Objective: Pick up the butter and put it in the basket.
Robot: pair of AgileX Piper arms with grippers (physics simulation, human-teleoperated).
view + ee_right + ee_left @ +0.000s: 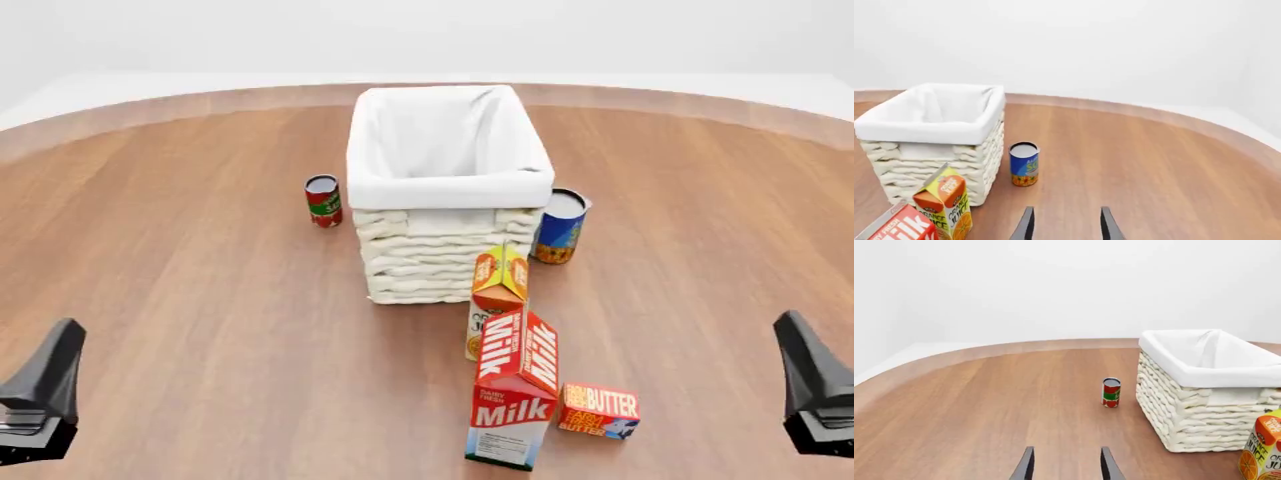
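The butter (599,410) is a small flat red and orange box lying on the table near the front, just right of the milk carton (515,402). The basket (447,205), cream wicker with a white cloth lining, stands at the table's middle; it also shows as the basket (1201,390) in the left wrist view and the basket (934,140) in the right wrist view. My left gripper (1066,465) is open and holds nothing, low at the front left (40,395). My right gripper (1066,225) is open and holds nothing, at the front right (817,385), right of the butter.
An orange juice carton (498,300) stands between the milk carton and the basket. A red and green can (322,200) sits left of the basket, and a blue can (561,226) sits at its right. The wooden table's curved far edge (200,100) lies behind.
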